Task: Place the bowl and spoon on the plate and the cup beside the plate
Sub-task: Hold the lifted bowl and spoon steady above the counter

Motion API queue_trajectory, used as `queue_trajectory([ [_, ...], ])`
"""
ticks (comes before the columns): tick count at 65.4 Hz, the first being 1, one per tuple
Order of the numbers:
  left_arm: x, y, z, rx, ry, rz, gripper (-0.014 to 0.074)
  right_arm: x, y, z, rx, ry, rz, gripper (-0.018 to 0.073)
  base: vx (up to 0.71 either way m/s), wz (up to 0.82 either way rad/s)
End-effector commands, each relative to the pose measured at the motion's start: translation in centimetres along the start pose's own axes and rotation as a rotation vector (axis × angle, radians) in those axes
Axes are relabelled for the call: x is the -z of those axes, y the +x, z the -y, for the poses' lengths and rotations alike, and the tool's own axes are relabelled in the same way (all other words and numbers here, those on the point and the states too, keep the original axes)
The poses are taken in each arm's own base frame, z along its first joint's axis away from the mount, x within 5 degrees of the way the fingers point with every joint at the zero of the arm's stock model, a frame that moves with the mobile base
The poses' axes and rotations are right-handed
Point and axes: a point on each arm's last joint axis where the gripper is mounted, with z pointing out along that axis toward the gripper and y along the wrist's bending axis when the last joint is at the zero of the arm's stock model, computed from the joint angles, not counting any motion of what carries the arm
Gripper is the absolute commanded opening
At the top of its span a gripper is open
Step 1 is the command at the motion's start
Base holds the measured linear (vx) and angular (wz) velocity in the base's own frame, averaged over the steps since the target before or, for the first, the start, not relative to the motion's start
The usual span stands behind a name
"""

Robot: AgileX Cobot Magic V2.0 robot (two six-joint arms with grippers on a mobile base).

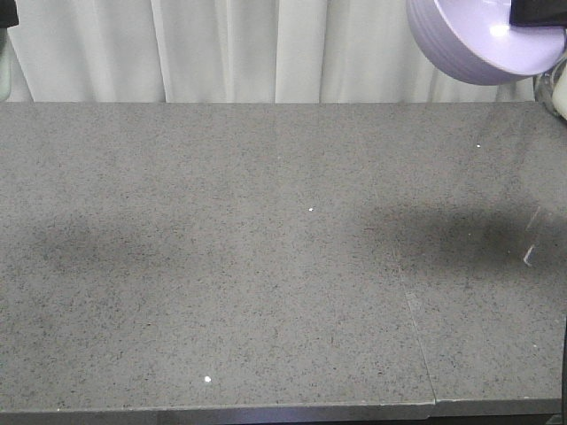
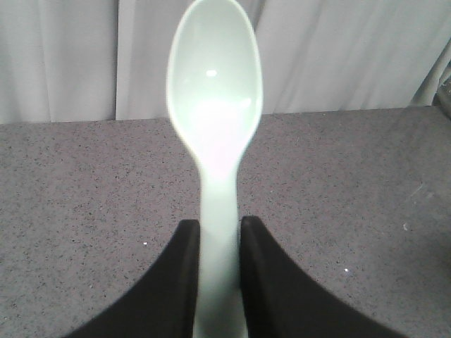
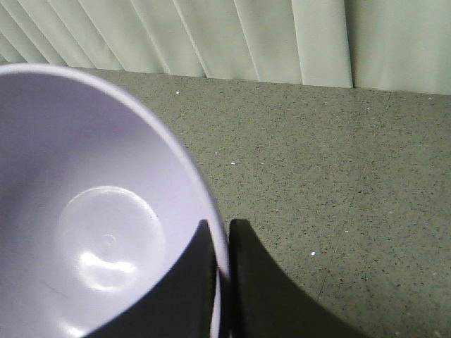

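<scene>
Above the table (image 1: 266, 266), left fingers (image 2: 180, 282) clamp the spoon (image 2: 215, 105) and right fingers (image 3: 261, 289) pinch the bowl (image 3: 91, 211).

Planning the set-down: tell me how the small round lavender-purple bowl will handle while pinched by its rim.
The small round lavender-purple bowl is probably light and stiff: the right gripper holds it by a pinch on the thin rim alone. Its inside shines smoothly, so it may slip or swing in that pinch.

Soft, even light; two dark shadows lie on the desk (image 1: 266, 292), and the close spoon (image 2: 215, 105) glares white and blurry
</scene>
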Motion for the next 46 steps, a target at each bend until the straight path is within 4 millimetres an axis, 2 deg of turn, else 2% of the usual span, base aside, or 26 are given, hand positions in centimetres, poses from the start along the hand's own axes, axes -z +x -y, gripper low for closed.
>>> queue_trajectory([
  [1,1.66,-1.36,0.84,-0.002,0.018,0.111,-0.0007,1.64,-1.16,-1.51,0.022,-0.013,0.1,-0.0005,0.0,0.0],
  [46,1.66,-1.36,0.84,-0.002,0.018,0.111,-0.0007,1.64,-1.16,-1.51,0.022,-0.013,0.1,-0.0005,0.0,0.0],
])
